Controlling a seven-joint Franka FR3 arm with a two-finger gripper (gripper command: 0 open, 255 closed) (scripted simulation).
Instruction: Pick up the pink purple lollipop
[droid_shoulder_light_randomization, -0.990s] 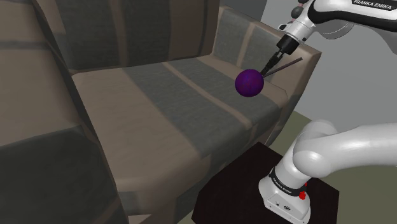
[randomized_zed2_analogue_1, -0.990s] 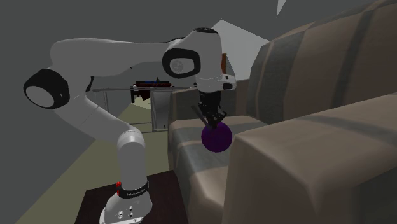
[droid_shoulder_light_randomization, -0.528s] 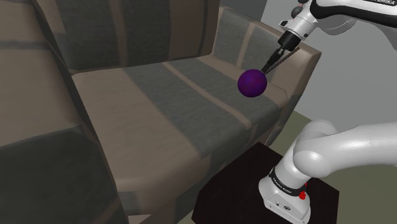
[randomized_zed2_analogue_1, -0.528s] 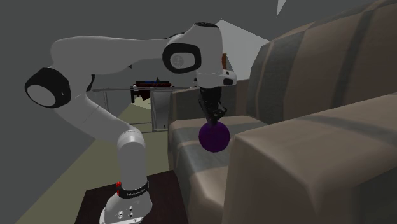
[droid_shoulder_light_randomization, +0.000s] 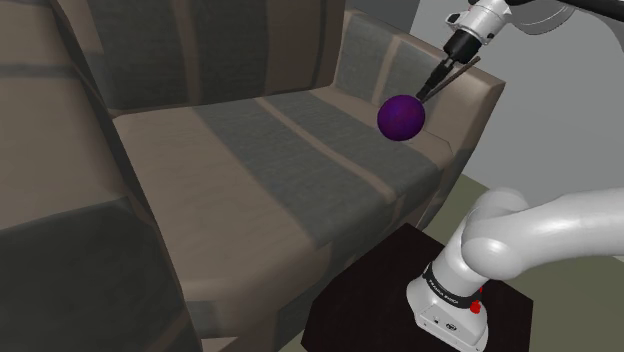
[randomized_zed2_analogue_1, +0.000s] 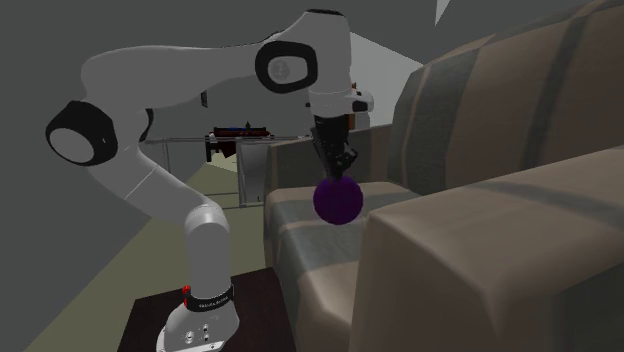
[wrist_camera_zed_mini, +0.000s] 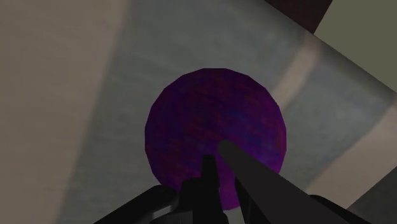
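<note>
The lollipop (droid_shoulder_light_randomization: 401, 118) has a dark purple ball head on a thin dark stick. It hangs in the air above the sofa seat (droid_shoulder_light_randomization: 290, 160), near the armrest at the shoulder view's right. My black gripper (droid_shoulder_light_randomization: 440, 80) is shut on the stick just above the ball, pointing down and to that view's left. In the second exterior view the ball of the lollipop (randomized_zed2_analogue_1: 338, 201) dangles under the gripper (randomized_zed2_analogue_1: 333, 172), clear of the cushion. In the wrist view the purple head of the lollipop (wrist_camera_zed_mini: 215, 130) lies beyond the fingers (wrist_camera_zed_mini: 207, 175), which clasp the stick.
The brown and grey striped sofa has a tall backrest (droid_shoulder_light_randomization: 200, 50) and an armrest (droid_shoulder_light_randomization: 455, 110) close to the hanging ball. My stand (droid_shoulder_light_randomization: 400, 290) sits beside the sofa's front. A table with dark objects (randomized_zed2_analogue_1: 235, 137) stands far behind the arm.
The gripper has risen with the lollipop, lifting the purple ball higher above the seat and slightly toward the armrest. The grip on the stick has stayed shut.
</note>
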